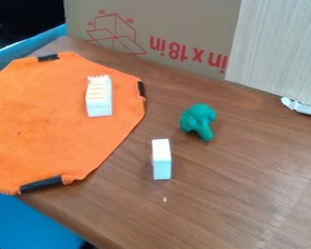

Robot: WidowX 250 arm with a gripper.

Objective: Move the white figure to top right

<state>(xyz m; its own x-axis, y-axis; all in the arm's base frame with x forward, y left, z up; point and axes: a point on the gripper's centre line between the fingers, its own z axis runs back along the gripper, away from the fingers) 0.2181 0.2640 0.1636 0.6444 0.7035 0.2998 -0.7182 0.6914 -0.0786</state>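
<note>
Orange cloth, yellow-lined white block, plain white block, green toy broccoli, brown wood-grained table

Open room is lying right of the green broccoli; cardboard is walling off the bench's far edge.

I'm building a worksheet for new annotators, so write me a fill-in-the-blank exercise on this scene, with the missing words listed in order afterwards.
The ridged white piece lies on a cloth whose main colour is ____.
The toy broccoli is coloured ____.
Of the toy broccoli and the plain white block, both on the table, the one nearer the cardboard is the ____.
The print on the cardboard is coloured ____.

Missing words: orange; green; broccoli; red.
</note>
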